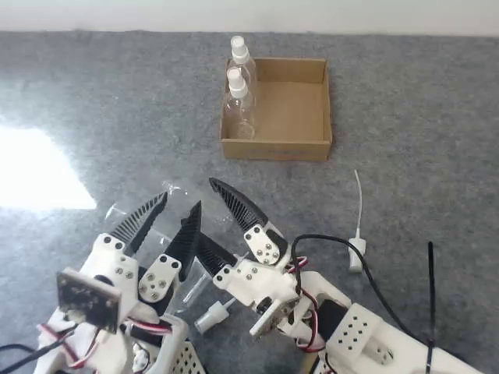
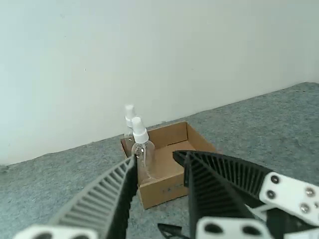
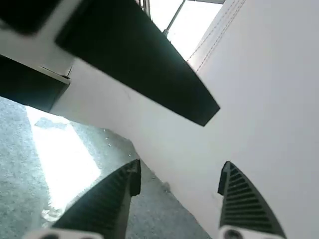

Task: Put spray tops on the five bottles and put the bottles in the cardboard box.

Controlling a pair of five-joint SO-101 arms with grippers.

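The cardboard box (image 1: 292, 109) (image 2: 172, 172) sits at the far middle of the table. Two clear bottles with white spray tops stand along its left side, one (image 1: 238, 105) (image 2: 141, 149) nearer, one (image 1: 242, 58) (image 2: 129, 119) at the far corner. My left gripper (image 1: 181, 199) (image 2: 159, 199) is open and raised at the near left, holding nothing. Beside it my right gripper (image 1: 204, 210) is open too, one long finger (image 3: 134, 59) stretching across. A loose spray top (image 1: 214, 315) lies under the arms. Another spray top (image 1: 357, 251) with its thin tube lies to the right. A faint clear bottle (image 1: 173, 188) lies beneath the fingers.
Grey carpet covers the table, with a bright patch of light (image 1: 35, 167) at the left. A black cable (image 1: 366, 273) runs over the right arm's base. A white wall stands behind the box. The right gripper's ridged fingers (image 3: 109, 199) show in the right wrist view.
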